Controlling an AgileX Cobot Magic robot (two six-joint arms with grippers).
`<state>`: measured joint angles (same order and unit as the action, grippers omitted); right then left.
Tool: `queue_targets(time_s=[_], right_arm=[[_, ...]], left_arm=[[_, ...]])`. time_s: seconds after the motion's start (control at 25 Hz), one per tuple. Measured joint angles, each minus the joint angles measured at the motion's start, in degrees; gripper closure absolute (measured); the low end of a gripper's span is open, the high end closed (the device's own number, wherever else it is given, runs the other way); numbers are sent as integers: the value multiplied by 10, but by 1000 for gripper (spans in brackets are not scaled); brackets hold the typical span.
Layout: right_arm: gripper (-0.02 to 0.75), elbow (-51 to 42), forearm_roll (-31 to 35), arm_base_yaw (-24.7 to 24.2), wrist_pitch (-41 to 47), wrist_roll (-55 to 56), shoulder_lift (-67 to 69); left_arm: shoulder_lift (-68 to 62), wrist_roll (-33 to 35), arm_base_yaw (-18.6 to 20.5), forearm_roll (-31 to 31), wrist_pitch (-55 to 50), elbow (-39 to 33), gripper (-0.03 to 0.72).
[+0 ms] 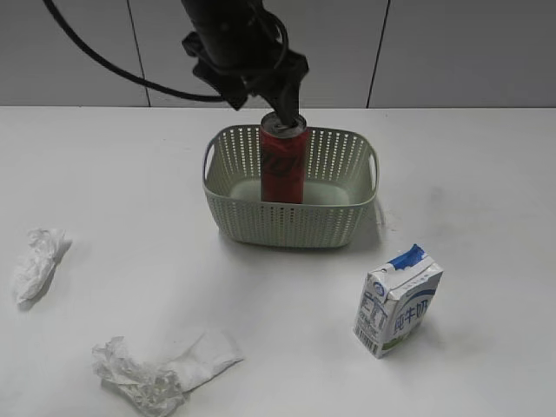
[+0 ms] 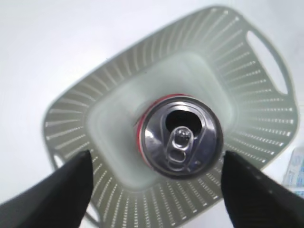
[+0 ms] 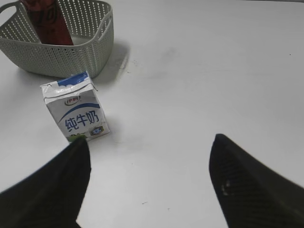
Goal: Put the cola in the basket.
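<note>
Exterior view: the left gripper hangs right above the can, which stands upright inside the basket on the table. A milk carton stands well off to the front right, and crumpled tissues lie at the front left.

Left wrist view: the gripper is spread wide, its fingers on either side of the can and clear of it. The can's silver top sits straight below, on the basket floor.

Right wrist view: the right gripper is wide and empty over bare table. The carton stands just ahead to its left, the basket and can beyond.
</note>
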<state>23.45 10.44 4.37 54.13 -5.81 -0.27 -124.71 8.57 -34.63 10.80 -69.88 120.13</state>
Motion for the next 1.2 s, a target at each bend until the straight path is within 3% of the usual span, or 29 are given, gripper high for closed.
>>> queue_targets(time_s=[0.24, 0.76, 0.92, 1.2], right_arm=[[148, 0, 0, 0, 0, 0, 0], [148, 0, 0, 0, 0, 0, 0], [148, 0, 0, 0, 0, 0, 0], [148, 0, 0, 0, 0, 0, 0]], left_arm=[[61, -4, 42, 1, -1, 0, 64], [128, -75, 198, -76, 0, -6, 97], [169, -76, 248, -78, 1, -56, 99], [281, -66, 305, -79, 0, -240, 99]])
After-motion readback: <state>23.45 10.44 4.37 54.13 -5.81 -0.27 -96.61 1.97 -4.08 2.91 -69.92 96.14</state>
